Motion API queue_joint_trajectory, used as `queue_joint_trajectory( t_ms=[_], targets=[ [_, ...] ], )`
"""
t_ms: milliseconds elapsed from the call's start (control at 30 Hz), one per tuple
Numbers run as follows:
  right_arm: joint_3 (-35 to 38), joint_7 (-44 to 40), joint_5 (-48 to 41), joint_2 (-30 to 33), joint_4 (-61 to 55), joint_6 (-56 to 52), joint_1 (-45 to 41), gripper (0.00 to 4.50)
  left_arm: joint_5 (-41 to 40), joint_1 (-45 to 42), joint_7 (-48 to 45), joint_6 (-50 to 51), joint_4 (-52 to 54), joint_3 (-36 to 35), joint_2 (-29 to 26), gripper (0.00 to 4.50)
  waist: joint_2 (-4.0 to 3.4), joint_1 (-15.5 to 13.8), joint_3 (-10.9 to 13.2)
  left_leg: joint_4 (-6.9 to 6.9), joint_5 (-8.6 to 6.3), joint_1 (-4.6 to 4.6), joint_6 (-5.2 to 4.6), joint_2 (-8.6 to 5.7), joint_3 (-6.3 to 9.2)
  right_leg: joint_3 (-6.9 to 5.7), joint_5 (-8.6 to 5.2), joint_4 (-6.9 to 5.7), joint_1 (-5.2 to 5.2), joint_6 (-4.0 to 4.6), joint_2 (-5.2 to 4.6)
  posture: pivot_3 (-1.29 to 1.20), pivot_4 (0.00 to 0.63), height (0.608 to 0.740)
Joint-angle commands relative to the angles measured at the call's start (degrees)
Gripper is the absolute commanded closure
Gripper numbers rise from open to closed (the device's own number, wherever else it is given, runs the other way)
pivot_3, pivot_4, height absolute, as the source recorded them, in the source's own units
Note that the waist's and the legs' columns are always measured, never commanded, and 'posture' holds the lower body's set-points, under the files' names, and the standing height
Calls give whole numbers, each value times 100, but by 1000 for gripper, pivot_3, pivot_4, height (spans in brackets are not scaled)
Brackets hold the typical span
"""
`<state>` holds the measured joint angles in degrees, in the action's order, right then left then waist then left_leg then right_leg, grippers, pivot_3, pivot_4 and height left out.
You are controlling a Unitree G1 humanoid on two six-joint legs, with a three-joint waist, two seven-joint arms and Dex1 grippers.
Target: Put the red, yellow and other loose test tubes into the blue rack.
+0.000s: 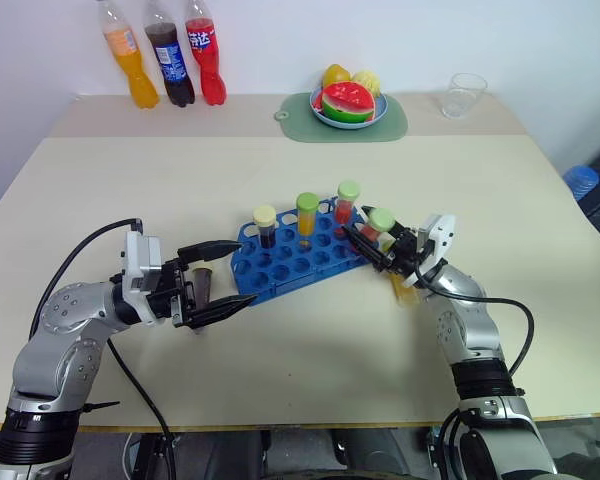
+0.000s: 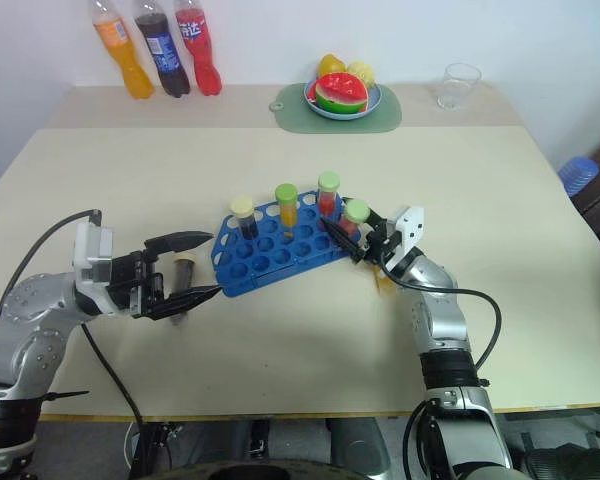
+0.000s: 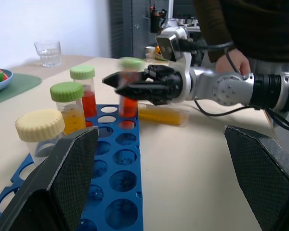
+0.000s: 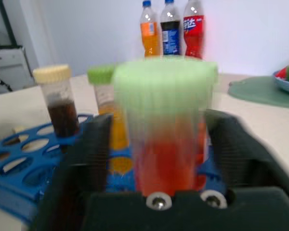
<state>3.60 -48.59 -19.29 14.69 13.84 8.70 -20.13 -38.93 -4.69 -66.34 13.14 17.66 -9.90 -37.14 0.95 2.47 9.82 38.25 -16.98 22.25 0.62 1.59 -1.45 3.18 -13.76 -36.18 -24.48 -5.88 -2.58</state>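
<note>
1. Blue rack (image 1: 295, 258) sits mid-worktop (image 1: 280, 180), slightly skewed. Three capped tubes stand in it: dark liquid with a cream cap (image 1: 266, 226), orange with a green cap (image 1: 306, 218), red with a green cap (image 1: 346, 205).
2. Right gripper (image 1: 372, 243) is at the rack's right end with a fourth tube, red liquid and a pale green cap (image 1: 380, 226), between its fingers (image 4: 94, 159). The wrist view shows gaps on both sides of the tube, so the fingers look released around it, not clamped. Cannot tell if the tube is fully seated in a hole.
3. Left gripper (image 1: 216, 283) hovers just left of the rack, fingers spread wide, nothing held. A dark brown tube (image 1: 204, 288) lies on the worktop beneath it.
4. A yellow-orange tube (image 1: 405, 288) lies flat on the worktop just beside the right wrist, still loose.
5. Handling, my read: tubes are light, rigid clear plastic, smooth and round, so they will likely roll when lying down and slip if pinched off-centre. Best hold is across the body just under the cap, then tip upright before lowering into a hole.
</note>
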Motion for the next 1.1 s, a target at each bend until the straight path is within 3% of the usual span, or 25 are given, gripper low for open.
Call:
queue_joint_trajectory(
  t_ms=[33,233,333,433,567,700,800,933,1100],
  targets=[
    [43,27,101,206,-327,238,36,16,-88,-19,-47,-54,87,-61,-5,197,0,-5,0,0,0,0,0,0,0,0,0,0,0,0,-1,0,150,740],
    [175,340,397,1093,-1527,-591,460,16,-71,-64,-122,-62,20,27,42,197,-1,-51,1,1,0,3,0,-3,0,0,0,2,0,0,-4,0,150,740],
    [284,531,280,1702,-2522,-1771,907,16,-41,-62,-192,-75,-15,66,56,197,0,-67,0,1,0,4,0,-3,2,0,0,4,0,0,-4,0,150,740],
    [387,982,770,2275,-3575,-2773,1345,16,-20,-103,-240,-92,-84,113,94,197,0,-95,-1,1,0,3,0,-5,1,0,-1,4,0,2,-2,0,150,740],
    [452,1051,144,2843,-4216,-5106,1041,16,18,-168,-288,-124,-164,207,173,197,1,-98,-2,3,0,1,0,-5,-1,3,-10,5,0,18,1,0,150,740],
    [365,1394,-414,2850,-3628,-8096,-457,16,49,-187,-285,-156,-194,288,255,197,1,-93,-2,8,0,1,-1,-3,0,3,-11,5,0,19,0,0,150,740],
    [297,1644,-444,2625,-2976,-9236,-1313,16,52,-165,-261,-166,-157,296,315,197,3,-138,-3,7,0,4,-1,-3,7,0,-11,5,0,22,1,0,150,740],
    [97,1785,-427,2475,-2202,-10013,-1919,16,70,-65,-198,-213,-87,292,351,197,2,-175,-3,-1,0,19,-2,-6,10,-5,-3,14,-8,9,-2,0,150,740],
    [-255,1876,-488,2512,-1538,-10120,-2193,16,53,127,-86,-227,69,235,355,197,2,-158,-3,1,-1,22,-2,-9,4,-3,-2,19,-8,6,-8,0,150,740]
  ],
)
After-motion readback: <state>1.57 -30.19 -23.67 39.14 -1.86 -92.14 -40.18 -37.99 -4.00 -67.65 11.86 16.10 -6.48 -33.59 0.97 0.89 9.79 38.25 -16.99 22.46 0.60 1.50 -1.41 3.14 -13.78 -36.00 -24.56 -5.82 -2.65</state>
